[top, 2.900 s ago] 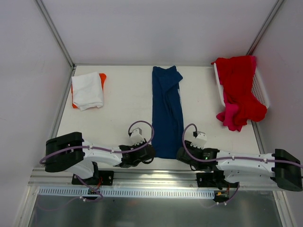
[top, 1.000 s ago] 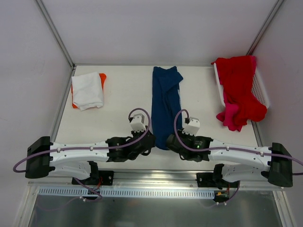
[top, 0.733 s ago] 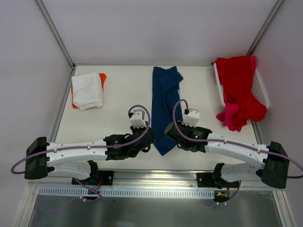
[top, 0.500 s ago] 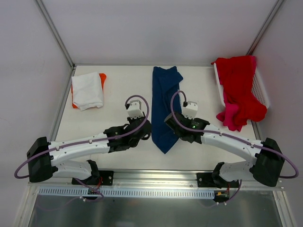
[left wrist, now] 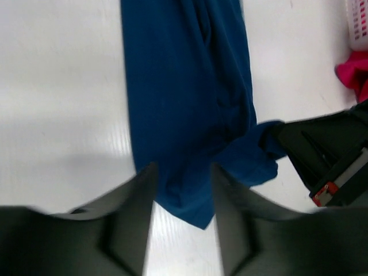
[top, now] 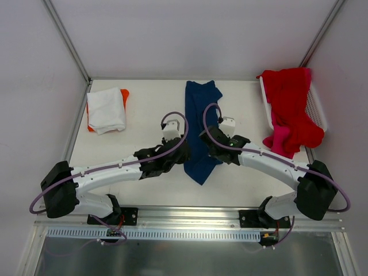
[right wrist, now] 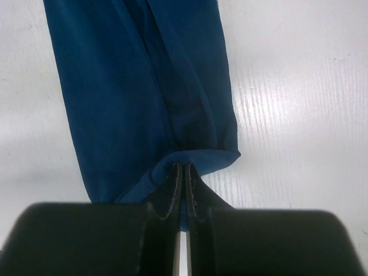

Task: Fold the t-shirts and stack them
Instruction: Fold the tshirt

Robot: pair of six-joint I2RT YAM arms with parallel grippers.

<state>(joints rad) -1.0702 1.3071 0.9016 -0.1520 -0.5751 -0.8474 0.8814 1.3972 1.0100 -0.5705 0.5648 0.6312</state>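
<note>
The navy t-shirt (top: 201, 123) lies as a long strip down the middle of the table, its near end lifted and doubled back into a point (left wrist: 198, 215). My right gripper (top: 208, 144) (right wrist: 184, 168) is shut on the right side of that near hem. My left gripper (top: 185, 153) (left wrist: 183, 172) is at the strip's left edge with its fingers apart; the cloth's point shows between them, loose. A folded white t-shirt (top: 106, 109) lies on an orange one (top: 125, 94) at the far left. Red t-shirts (top: 290, 100) and a pink one (top: 280, 141) spill from the basket.
The white mesh basket (top: 319, 109) stands at the far right against the wall, and its corner (left wrist: 359, 23) and the pink cloth (left wrist: 353, 69) show in the left wrist view. Metal frame rails border the table on all sides.
Both grippers have moved away from the near edge, carrying the navy shirt's near end up over the strip. The left gripper has opened and let go of the cloth.
</note>
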